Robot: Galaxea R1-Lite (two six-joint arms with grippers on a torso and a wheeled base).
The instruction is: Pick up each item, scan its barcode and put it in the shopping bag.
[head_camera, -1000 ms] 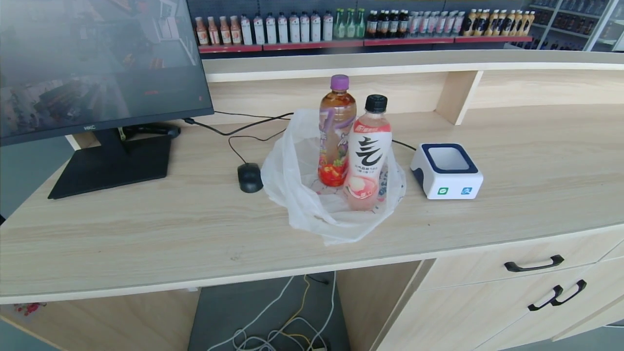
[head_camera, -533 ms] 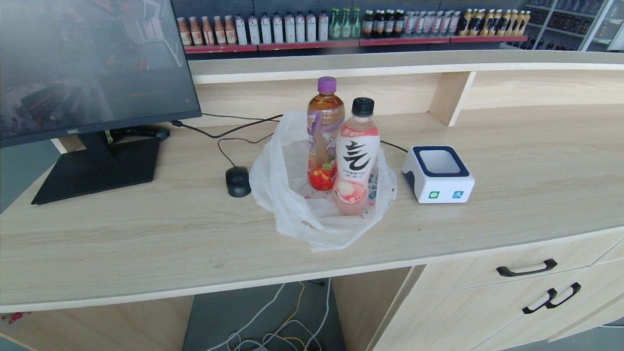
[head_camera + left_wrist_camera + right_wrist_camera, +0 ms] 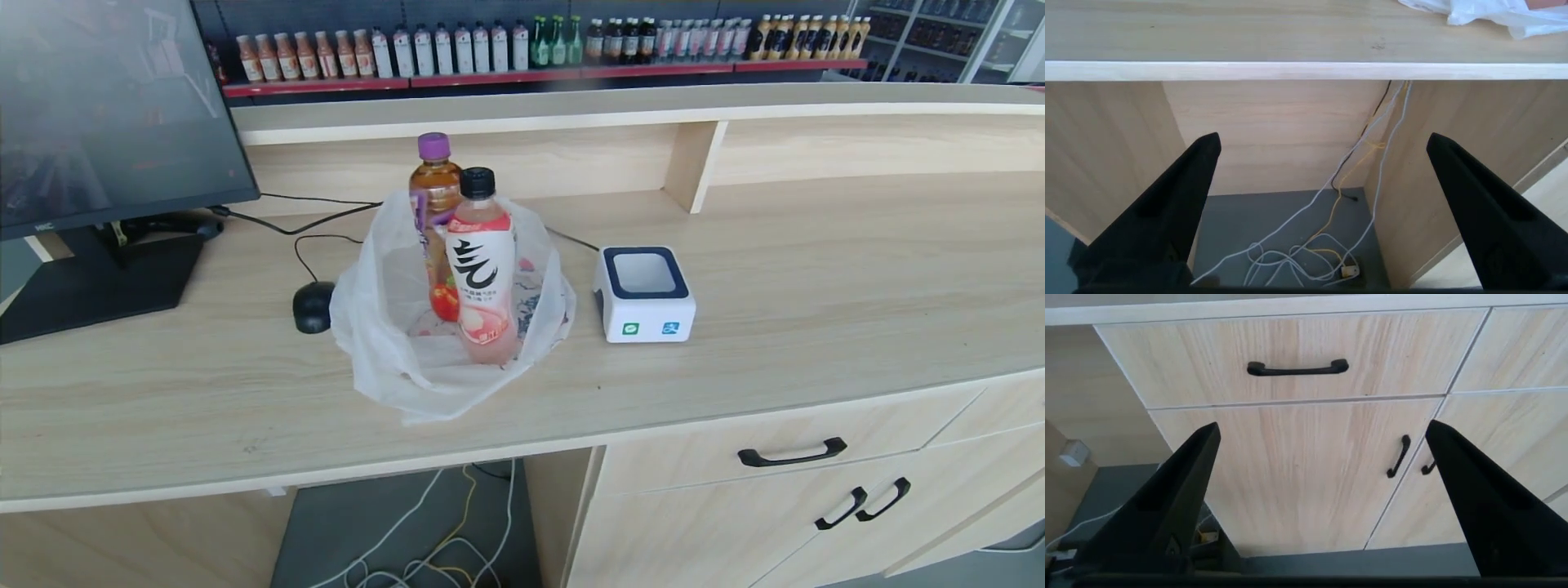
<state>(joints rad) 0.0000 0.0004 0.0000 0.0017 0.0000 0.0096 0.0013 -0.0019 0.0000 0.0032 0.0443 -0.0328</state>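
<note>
Near the middle of the wooden counter (image 3: pixel 816 269): white shopping bag (image 3: pixel 384 359) of thin plastic, mouth open, walls slumped. Inside it, upright and touching each other: pink bottle (image 3: pixel 483 278) with a black cap in front, amber bottle (image 3: pixel 431 184) with a purple cap just behind at 11 o'clock, partly hidden. Both already in the bag, lower halves wrapped by its folds.

At 3 o'clock of the bag, just beside it but apart: white scanner (image 3: pixel 643 296), dark-rimmed window facing up. At 9 o'clock, right at the bag's edge, touching or not cannot be told: black mouse (image 3: pixel 313 306), cord curling off toward 12 o'clock. At 10 o'clock, well apart: dark monitor (image 3: pixel 106 106) on a black stand. At 12 o'clock, beyond the counter's raised ledge: red shelf (image 3: pixel 531 75) lined with bottles.

Released and grasping nothing: left gripper (image 3: pixel 1323 216), fingers spread wide, in front of the counter's near edge, pointed at the open space beneath it with loose cables (image 3: pixel 1315 245) on the floor.

Likewise released and empty: right gripper (image 3: pixel 1319 510), fingers wide apart, facing the cabinet front with its black drawer handle (image 3: pixel 1297 369) and door handles (image 3: pixel 1398 456).
</note>
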